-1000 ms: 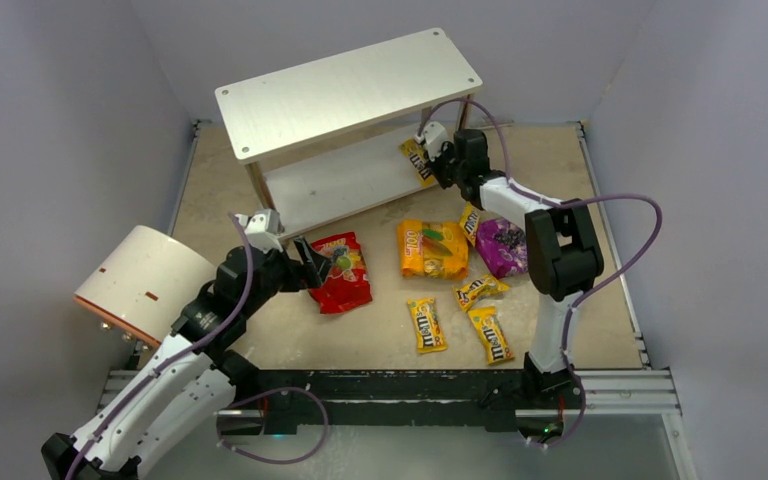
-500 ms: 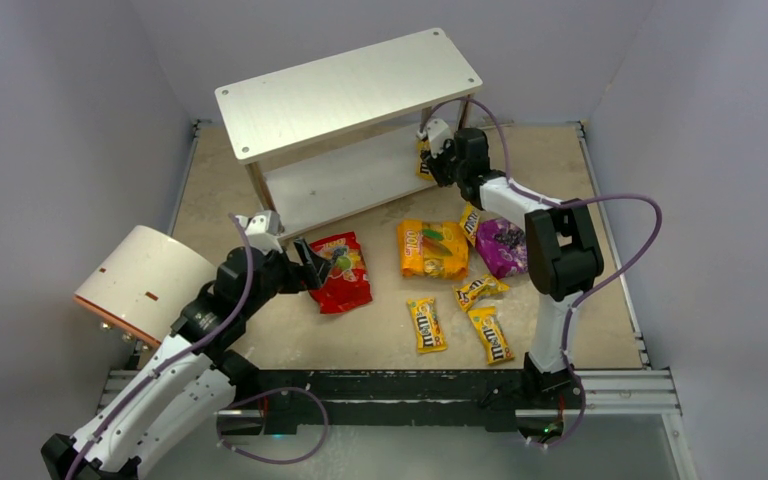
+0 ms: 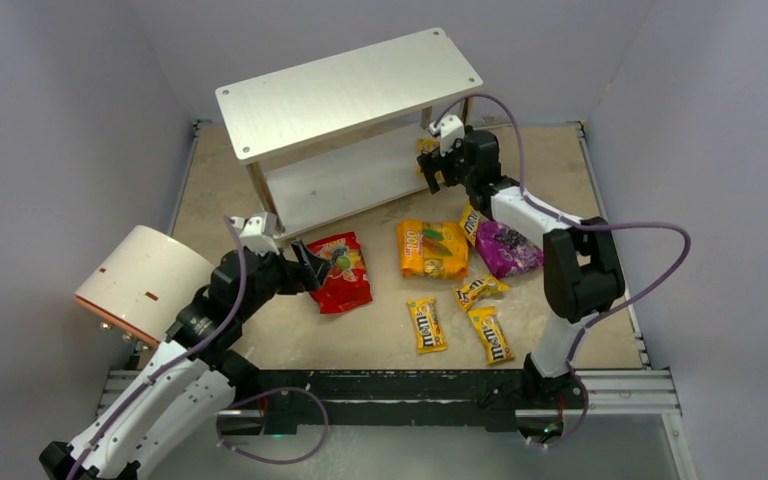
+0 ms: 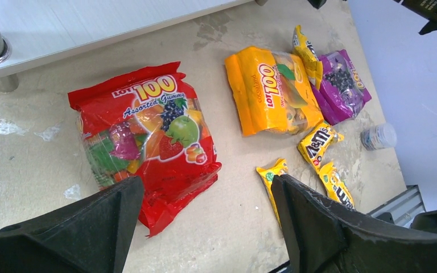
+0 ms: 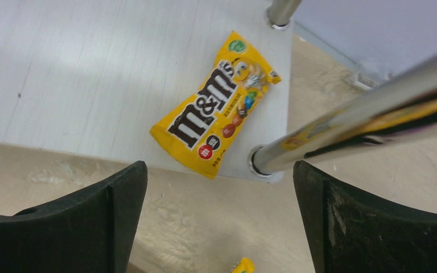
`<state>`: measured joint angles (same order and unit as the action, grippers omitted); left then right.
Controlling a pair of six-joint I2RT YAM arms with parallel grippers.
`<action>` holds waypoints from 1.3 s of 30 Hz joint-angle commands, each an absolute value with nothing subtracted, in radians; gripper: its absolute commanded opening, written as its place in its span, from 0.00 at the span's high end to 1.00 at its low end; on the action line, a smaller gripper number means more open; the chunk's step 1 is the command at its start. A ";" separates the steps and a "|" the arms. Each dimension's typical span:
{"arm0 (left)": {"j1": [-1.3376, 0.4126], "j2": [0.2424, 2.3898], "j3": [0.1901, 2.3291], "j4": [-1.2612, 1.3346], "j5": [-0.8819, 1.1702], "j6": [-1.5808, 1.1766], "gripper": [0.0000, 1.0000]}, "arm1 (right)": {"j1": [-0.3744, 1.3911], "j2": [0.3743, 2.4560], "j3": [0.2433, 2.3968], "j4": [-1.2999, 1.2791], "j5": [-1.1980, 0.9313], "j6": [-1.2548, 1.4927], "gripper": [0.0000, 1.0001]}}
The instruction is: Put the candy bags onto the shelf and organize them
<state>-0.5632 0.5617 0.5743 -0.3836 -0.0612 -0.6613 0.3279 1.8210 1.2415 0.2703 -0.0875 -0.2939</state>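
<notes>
Lying closest to the near edge, at about 5 o'clock on the table [image 3: 360,345], two small M&M's packets [image 3: 426,324] rest flat side by side without touching, and a third packet [image 3: 481,290] sits askew just beyond them. At 8 o'clock the cream-white cylinder [image 3: 145,280] sits beside the left arm [image 3: 160,390], well apart from the candy. Toward the table's middle, the left gripper [image 3: 312,268] hangs with its jaws spread wide and nothing held, its tips at the 9 o'clock edge of the red bag [image 3: 341,270]; whether they touch the plastic cannot be told. The left wrist view shows that bag lying face up on the table, its near end a little rumpled. At 3 o'clock from it, apart, lies the orange-yellow bag [image 3: 431,248], and at 3 o'clock from that the purple bag [image 3: 505,248], with a fourth packet [image 3: 470,222] lying along the gap between the two. Farthest back, from 11 to 1 o'clock, stands the shelf [image 3: 350,85]. The right gripper [image 3: 438,165] hovers at the shelf's 3 o'clock end, jaws wide apart and empty. In the right wrist view a fifth packet [image 5: 216,105] lies flat and slantwise on the lower board [image 5: 91,68], printed face up, just beside the near corner post [image 5: 341,116] and clear of both fingers [image 5: 62,227].
</notes>
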 commanded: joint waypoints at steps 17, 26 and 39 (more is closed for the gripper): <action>-0.561 0.541 0.533 -0.307 -0.005 -0.659 0.11 | 0.517 1.864 1.223 0.318 0.548 0.413 0.01; -0.561 0.523 0.519 -0.283 0.029 -0.657 0.11 | 0.517 1.928 1.281 0.329 0.582 0.432 0.01; -0.561 0.515 0.516 -0.287 0.036 -0.661 0.11 | 0.513 1.980 1.315 0.330 0.622 0.401 0.01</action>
